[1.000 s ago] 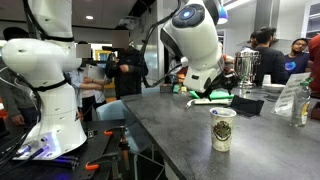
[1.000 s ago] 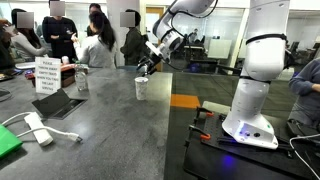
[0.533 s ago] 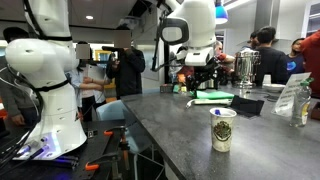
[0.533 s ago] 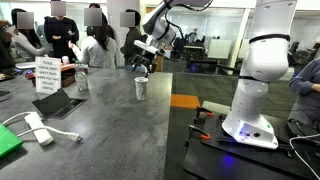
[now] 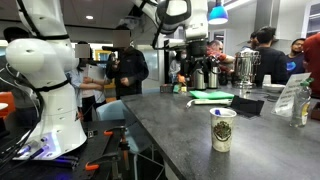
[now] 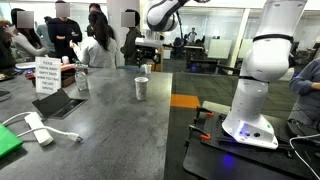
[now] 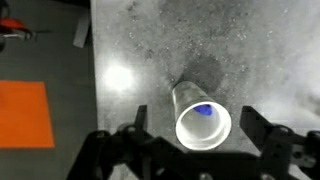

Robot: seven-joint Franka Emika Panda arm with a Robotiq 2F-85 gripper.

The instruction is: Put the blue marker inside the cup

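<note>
Gripper, jaws wide and empty, hung above the cup. The blue marker lay inside, directly beneath. A straight vertical retreat would likely leave the cup undisturbed.

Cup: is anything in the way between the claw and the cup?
No, nothing visible. In the wrist view the open claw hangs above the cup with only air between. A blue spot, probably the blue marker, already shows inside the cup.
</note>
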